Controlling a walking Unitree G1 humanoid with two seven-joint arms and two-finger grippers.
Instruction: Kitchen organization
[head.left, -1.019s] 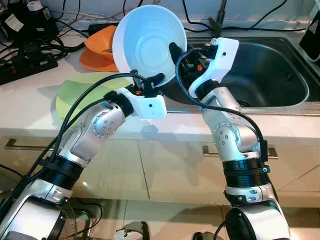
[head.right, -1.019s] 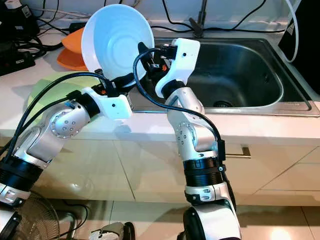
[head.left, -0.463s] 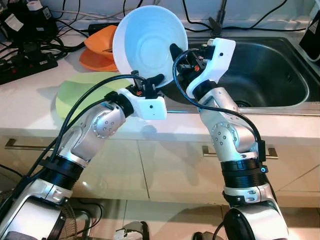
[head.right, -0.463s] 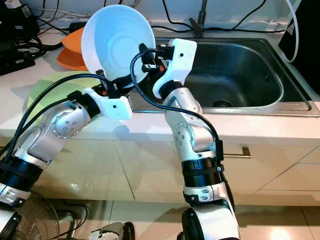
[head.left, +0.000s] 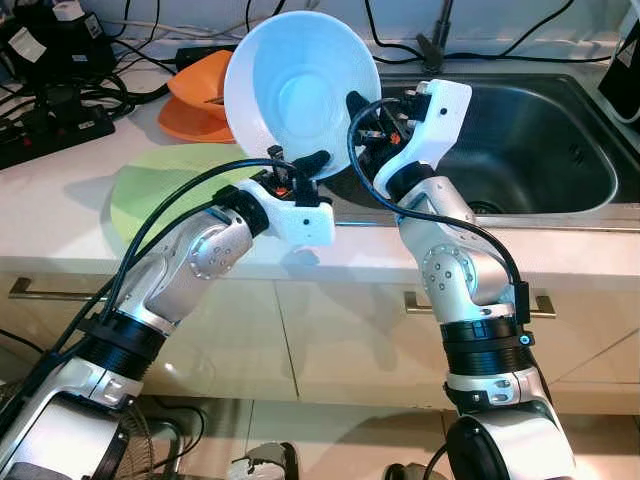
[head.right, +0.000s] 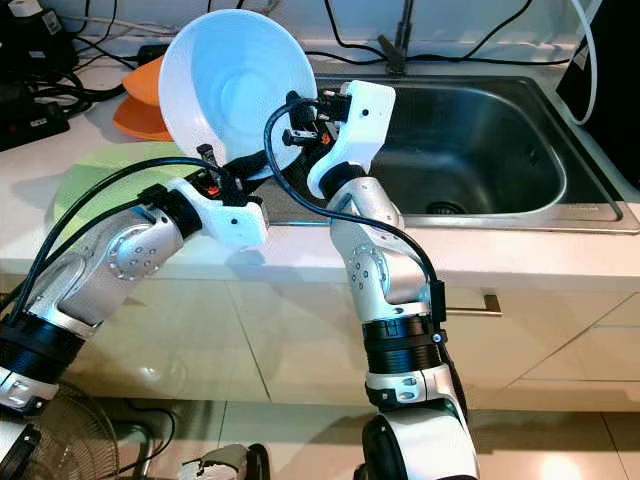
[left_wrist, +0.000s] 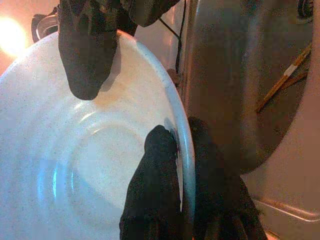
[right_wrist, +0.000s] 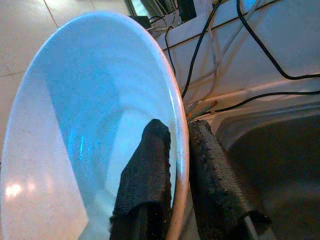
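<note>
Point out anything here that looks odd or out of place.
The white bowl is held on edge above the counter beside the sink, its rim pinched by both the left end effector and the right end effector. Chopsticks lie loose in the sink. Nothing looks spilled or broken.

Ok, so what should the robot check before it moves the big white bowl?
1. Left tool pinching the white bowl at its lower rim: ok, one finger inside, one outside.
2. Right tool pinching the rim on the sink side: ok.
3. Bowl lifted off the counter: ok, tilted up with its inside facing the camera.
4. Bowl empty: ok, nothing in it.
5. Landing spot: the green mat is bare, the orange bowl sits behind it, and the sink holds chopsticks.
6. Grip firm enough to let one tool go: cannot tell.
</note>
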